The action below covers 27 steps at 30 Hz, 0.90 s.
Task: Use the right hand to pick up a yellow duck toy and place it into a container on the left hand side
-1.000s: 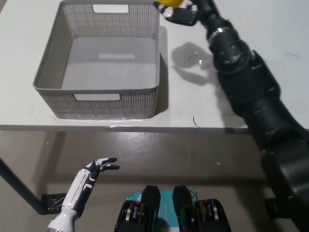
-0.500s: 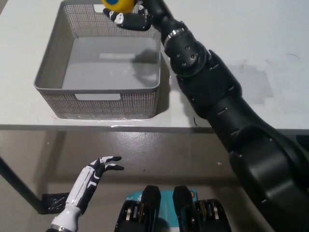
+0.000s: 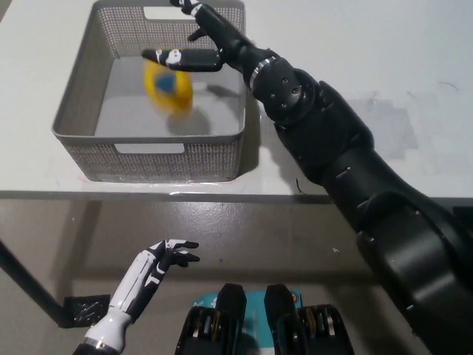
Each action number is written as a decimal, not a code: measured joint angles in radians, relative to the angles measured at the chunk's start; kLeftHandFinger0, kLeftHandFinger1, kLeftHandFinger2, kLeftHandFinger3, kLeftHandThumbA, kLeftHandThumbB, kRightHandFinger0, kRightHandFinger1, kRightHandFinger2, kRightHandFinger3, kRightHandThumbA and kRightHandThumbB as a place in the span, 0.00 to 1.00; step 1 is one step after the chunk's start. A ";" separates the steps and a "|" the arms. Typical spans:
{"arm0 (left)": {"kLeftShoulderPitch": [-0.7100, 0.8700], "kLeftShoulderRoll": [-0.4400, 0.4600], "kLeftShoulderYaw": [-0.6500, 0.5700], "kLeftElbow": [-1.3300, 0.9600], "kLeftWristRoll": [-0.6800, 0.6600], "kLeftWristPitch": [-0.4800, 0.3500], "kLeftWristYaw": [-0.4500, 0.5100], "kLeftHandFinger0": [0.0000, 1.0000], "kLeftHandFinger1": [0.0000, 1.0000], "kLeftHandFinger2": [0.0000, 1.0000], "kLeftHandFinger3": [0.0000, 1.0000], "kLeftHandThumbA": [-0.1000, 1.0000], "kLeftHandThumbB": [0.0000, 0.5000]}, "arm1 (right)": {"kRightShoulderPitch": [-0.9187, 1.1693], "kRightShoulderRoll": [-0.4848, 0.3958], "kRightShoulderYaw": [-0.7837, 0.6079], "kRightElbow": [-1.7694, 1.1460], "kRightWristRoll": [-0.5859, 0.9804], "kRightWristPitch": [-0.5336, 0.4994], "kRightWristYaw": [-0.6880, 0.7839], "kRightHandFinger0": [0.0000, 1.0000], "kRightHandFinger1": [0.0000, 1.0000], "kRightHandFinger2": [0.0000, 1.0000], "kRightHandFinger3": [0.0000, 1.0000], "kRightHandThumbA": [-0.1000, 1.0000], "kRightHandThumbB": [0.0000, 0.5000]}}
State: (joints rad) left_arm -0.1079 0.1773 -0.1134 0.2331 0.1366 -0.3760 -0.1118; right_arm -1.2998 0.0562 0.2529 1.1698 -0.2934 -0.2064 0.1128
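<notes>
The yellow duck toy [image 3: 168,84] shows blurred inside the grey mesh basket [image 3: 81,111], just under my black right hand [image 3: 198,41]. That hand hovers over the basket's far right part with its fingers spread and nothing in them. The duck is apart from the hand; whether it rests on the basket floor I cannot tell. My white left hand [image 3: 164,257] hangs below the table's front edge at the lower left, fingers loosely apart and holding nothing.
The basket stands on a white table [image 3: 384,66] near its front left. My black right arm crosses the table from the bottom right up to the basket's right wall. Floor shows below the table's front edge.
My right hand carried the duck leftward from beyond the basket's far right corner to over the basket, then opened. The duck has left the hand and dropped into the basket.
</notes>
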 measured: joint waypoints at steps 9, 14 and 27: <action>-0.009 0.002 -0.002 0.000 0.009 -0.004 0.000 0.60 0.60 0.55 0.68 1.00 1.00 | 0.001 -0.051 0.029 -0.010 -0.003 0.009 0.068 1.00 1.00 1.00 1.00 1.00 0.86; -0.009 0.002 -0.003 0.000 0.010 -0.004 0.000 0.59 0.59 0.53 0.69 1.00 1.00 | 0.002 -0.079 0.027 -0.041 -0.002 0.010 0.081 1.00 1.00 1.00 1.00 1.00 0.97; -0.008 0.003 -0.002 0.013 0.008 -0.002 0.000 0.53 0.57 0.57 0.75 1.00 1.00 | 0.151 -0.190 -0.143 -0.511 0.073 0.085 0.103 1.00 1.00 1.00 1.00 1.00 0.87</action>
State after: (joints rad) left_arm -0.1158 0.1806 -0.1155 0.2461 0.1450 -0.3778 -0.1116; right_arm -1.1490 -0.1334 0.1096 0.6585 -0.2202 -0.1219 0.2159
